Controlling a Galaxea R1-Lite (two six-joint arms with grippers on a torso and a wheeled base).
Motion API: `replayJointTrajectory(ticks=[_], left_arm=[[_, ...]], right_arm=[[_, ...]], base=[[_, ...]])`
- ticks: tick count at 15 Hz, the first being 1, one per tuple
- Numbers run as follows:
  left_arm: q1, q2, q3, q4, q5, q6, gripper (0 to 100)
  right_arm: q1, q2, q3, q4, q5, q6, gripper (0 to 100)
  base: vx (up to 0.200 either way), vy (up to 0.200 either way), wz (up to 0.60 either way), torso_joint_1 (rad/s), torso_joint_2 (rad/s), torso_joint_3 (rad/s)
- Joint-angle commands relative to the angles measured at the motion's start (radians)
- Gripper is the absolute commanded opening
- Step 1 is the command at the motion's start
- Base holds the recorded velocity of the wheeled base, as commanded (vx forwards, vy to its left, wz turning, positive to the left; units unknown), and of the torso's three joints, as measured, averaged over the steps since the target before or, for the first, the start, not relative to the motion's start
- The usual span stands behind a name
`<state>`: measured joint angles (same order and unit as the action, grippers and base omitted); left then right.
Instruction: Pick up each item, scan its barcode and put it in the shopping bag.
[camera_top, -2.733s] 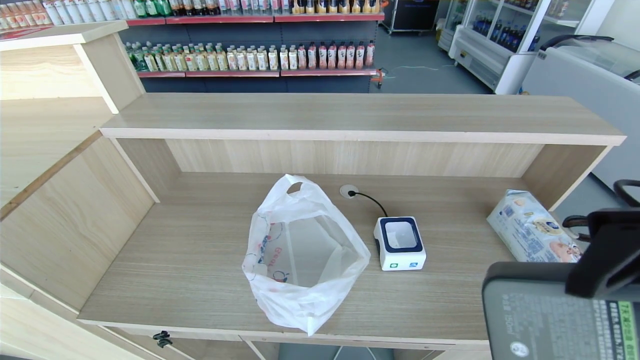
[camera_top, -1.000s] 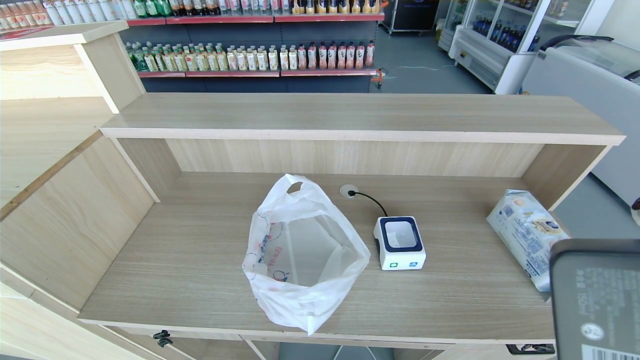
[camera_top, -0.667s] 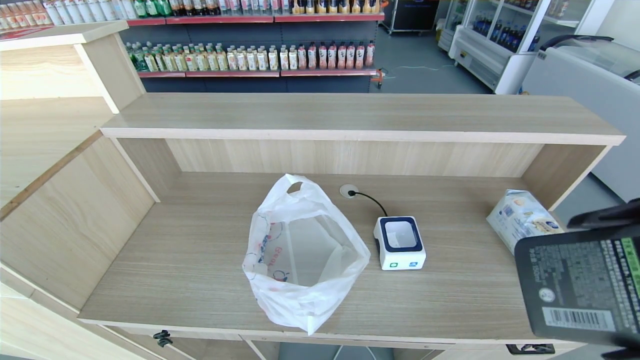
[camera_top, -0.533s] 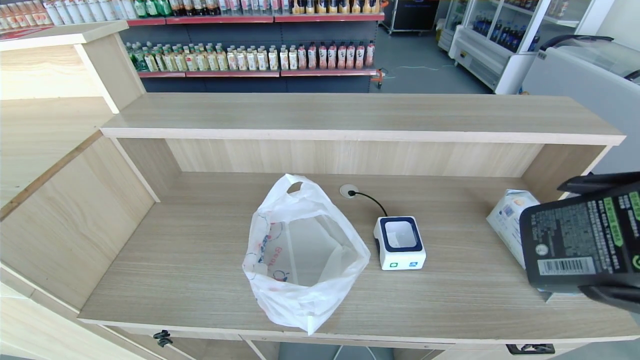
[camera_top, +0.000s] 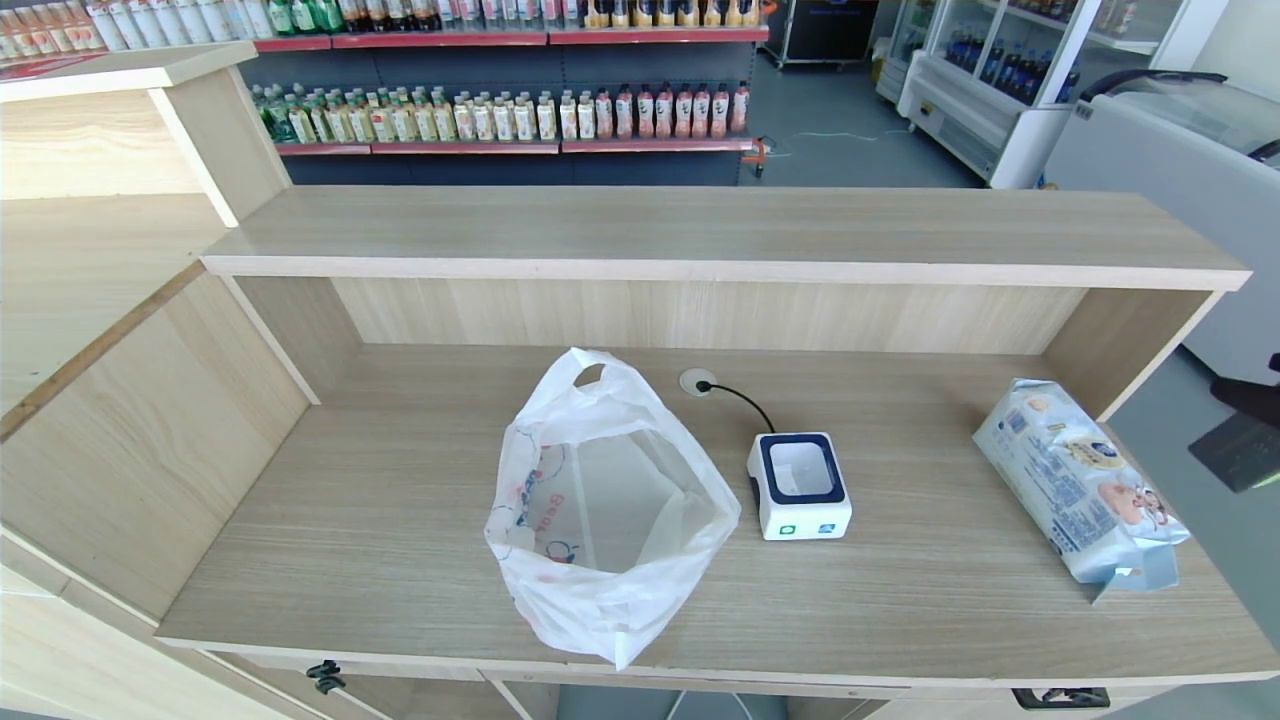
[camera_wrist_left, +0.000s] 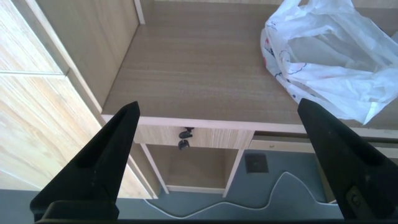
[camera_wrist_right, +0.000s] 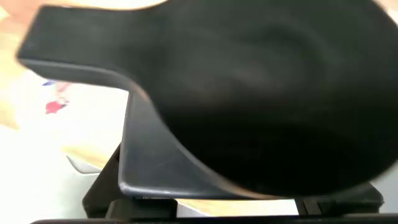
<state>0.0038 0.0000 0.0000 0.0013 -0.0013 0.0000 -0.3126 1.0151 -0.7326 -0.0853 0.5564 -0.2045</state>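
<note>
Dark pack (camera_top: 1240, 452), apparently in right jaws

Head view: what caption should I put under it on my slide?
An open white shopping bag sits beside the barcode scanner on a wooden counter, a soft packet lying at the right end.

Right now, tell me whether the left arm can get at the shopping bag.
Probably yes. The left gripper hangs open off the counter's front edge, and only bare counter lies between it and the shopping bag.
</note>
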Motion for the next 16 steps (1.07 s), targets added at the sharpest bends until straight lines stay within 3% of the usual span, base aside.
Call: replayJointTrajectory(ticks=[1, 3, 6, 10, 13, 16], left_arm=[[0.001, 0.000, 0.000, 0.000, 0.000, 0.000, 100], [0.001, 0.000, 0.000, -0.001, 0.000, 0.000, 100], [0.001, 0.000, 0.000, 0.000, 0.000, 0.000, 100], [0.001, 0.000, 0.000, -0.001, 0.001, 0.000, 100], [0.001, 0.000, 0.000, 0.000, 0.000, 0.000, 100], [0.001, 0.000, 0.000, 0.000, 0.000, 0.000, 100]], right_arm=[[0.104, 0.020, -0.050, 0.147, -0.251, 0.042, 0], [0.210, -0.004, -0.008, 0.147, -0.309, 0.043, 0], [0.251, -0.016, 0.004, 0.142, -0.326, 0.050, 0], [0.339, 0.060, -0.021, 0.134, -0.553, 0.059, 0], [0.352, 0.088, -0.034, 0.136, -0.563, 0.059, 0], [0.356, 0.089, -0.033, 0.124, -0.566, 0.053, 0]], base=[[0.000, 0.000, 0.00, 0.000, 0.00, 0.000], [0.000, 0.000, 0.00, 0.000, 0.00, 0.000], [0.000, 0.000, 0.00, 0.000, 0.00, 0.000], [0.000, 0.000, 0.00, 0.000, 0.00, 0.000], [0.000, 0.000, 0.00, 0.000, 0.00, 0.000], [0.000, 0.000, 0.60, 0.001, 0.00, 0.005]])
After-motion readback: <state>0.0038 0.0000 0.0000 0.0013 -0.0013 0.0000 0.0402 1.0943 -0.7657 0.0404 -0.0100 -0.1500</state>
